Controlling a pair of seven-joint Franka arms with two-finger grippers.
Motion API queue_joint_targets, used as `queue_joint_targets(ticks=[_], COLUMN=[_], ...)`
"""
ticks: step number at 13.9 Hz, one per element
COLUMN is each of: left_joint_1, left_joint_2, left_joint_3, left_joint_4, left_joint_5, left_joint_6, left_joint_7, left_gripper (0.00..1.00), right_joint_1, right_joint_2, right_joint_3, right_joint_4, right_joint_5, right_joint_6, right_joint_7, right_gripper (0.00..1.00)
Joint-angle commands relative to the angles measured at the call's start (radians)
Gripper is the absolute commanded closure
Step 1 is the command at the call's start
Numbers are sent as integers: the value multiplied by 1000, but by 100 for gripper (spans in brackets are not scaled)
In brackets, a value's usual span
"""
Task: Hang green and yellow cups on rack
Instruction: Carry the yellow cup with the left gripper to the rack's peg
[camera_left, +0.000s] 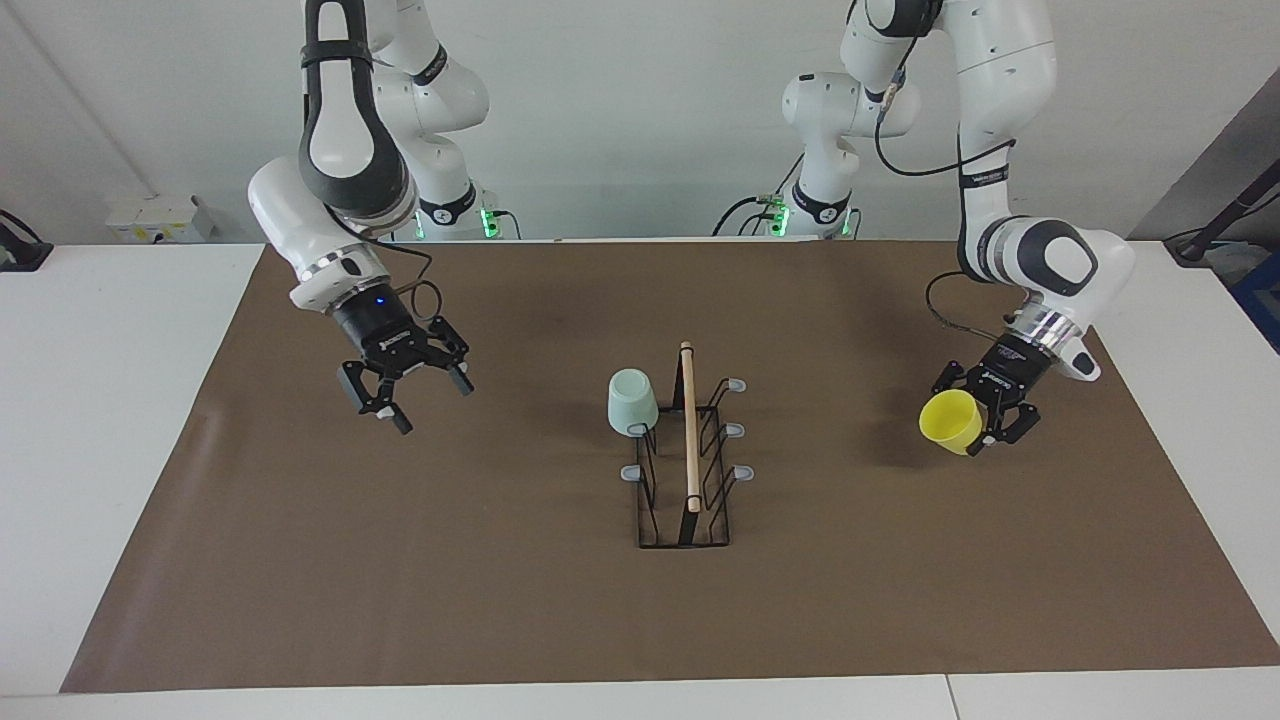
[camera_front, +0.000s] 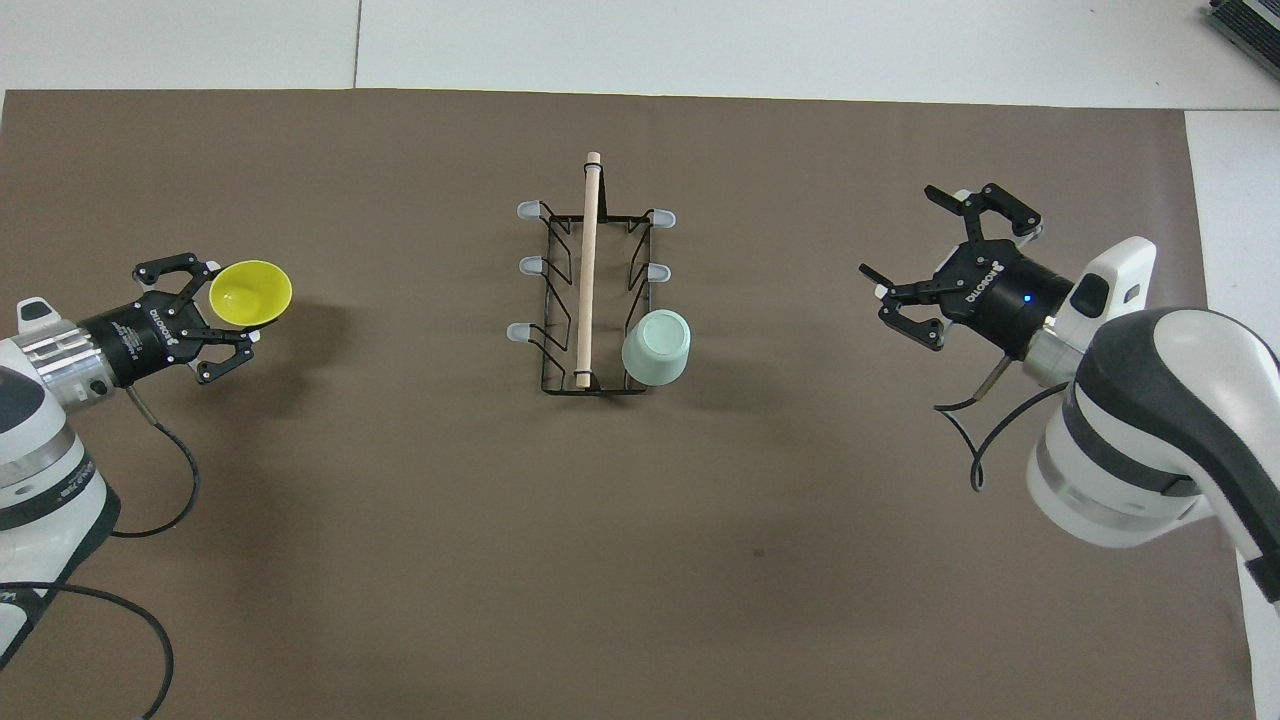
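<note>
The black wire rack (camera_left: 690, 450) with a wooden dowel handle stands mid-table; it also shows in the overhead view (camera_front: 590, 300). The pale green cup (camera_left: 632, 400) hangs upside down on the rack's prong nearest the robots, on the right arm's side, also seen from overhead (camera_front: 657, 347). My left gripper (camera_left: 985, 425) is shut on the yellow cup (camera_left: 948, 418), held tilted in the air over the mat toward the left arm's end (camera_front: 252, 292). My right gripper (camera_left: 432, 405) is open and empty, raised over the mat toward the right arm's end (camera_front: 897, 230).
A brown mat (camera_left: 400, 560) covers most of the white table (camera_left: 120, 400). Five grey-tipped prongs of the rack are bare. A cable loops from each wrist.
</note>
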Motion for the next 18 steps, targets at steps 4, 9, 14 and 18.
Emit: queue_joint_targets(ticks=[4, 9, 14, 18], left_joint_1=[-13, -7, -13, -12], left_joint_2=[-55, -49, -32, -34], left_joint_3=[-85, -273, -463, -589], left_joint_4=[112, 134, 172, 167], left_joint_5=[303, 647, 1342, 1864], left_joint_6=[59, 196, 213, 233], left_joint_7=[-202, -265, -584, -942], left_gripper=[100, 100, 100, 100], right_joint_1=[-94, -163, -167, -153], right_joint_2=[18, -30, -50, -53], right_joint_3=[7, -6, 3, 13], right_joint_4=[11, 69, 225, 297], right_joint_5=[-422, -948, -1314, -1417], right_joint_6=[-3, -234, -532, -679], right_joint_7=[248, 604, 937, 1165], right_gripper=[0, 0, 0, 0])
